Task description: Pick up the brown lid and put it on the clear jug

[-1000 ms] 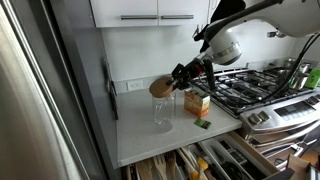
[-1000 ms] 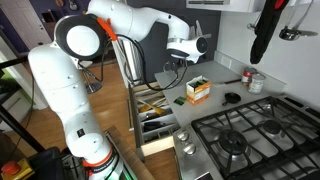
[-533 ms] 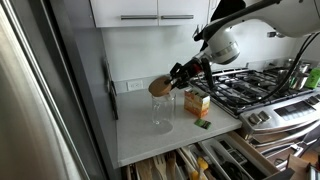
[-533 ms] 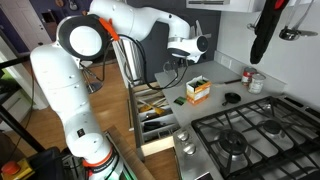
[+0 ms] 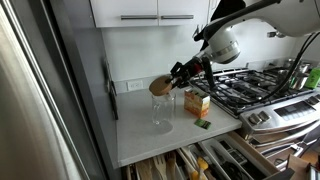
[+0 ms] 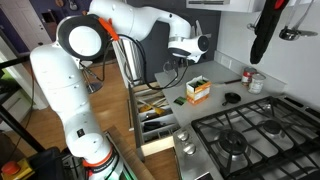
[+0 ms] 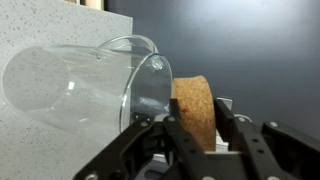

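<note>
Brown lid [image 5: 159, 87] is pinched in my gripper [image 5: 168, 81], jaws clamped narrow on its cork faces, and it's hanging tilted right over the mouth of the clear jug [image 5: 162, 112] (can't tell if it's touching the rim). The jug stands upright on the white counter [image 5: 135, 140], with the orange carton [image 5: 197, 102] just beside it and the stove [image 5: 235, 88] further out.

The white arm [image 6: 125, 20] reaches out with its wrist [image 5: 222, 45] higher than the clear jug [image 5: 162, 112] and off to one side of it. From there the black gripper [image 5: 172, 78] slants down toward the jug's mouth. Its jaws are clamped on the brown lid [image 5: 160, 86], one finger [image 7: 178, 112] on each side, holding it tilted just above the jug's rim
</note>
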Controlling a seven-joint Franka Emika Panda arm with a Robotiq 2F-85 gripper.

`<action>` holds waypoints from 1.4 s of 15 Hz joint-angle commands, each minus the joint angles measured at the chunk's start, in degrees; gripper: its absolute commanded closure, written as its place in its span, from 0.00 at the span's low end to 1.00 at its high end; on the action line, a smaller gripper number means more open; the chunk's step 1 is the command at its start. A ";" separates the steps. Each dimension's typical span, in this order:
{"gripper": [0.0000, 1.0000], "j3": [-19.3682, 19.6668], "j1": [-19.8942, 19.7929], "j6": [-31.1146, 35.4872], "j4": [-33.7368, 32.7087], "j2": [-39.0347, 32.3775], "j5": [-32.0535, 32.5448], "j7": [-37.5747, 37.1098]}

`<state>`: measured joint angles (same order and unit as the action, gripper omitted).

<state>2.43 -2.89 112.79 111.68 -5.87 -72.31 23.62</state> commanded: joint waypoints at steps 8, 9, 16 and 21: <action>0.87 0.51 -0.52 -5.91 1.04 1.02 1.38 -0.53; 0.87 0.52 -0.50 -5.82 1.04 0.93 1.54 -0.53; 0.87 0.56 -0.46 -5.39 1.34 0.85 2.79 -0.58; 0.87 0.55 -0.40 -4.50 1.33 0.84 2.34 -0.17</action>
<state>2.86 -3.19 107.99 112.37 -5.73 -70.76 23.65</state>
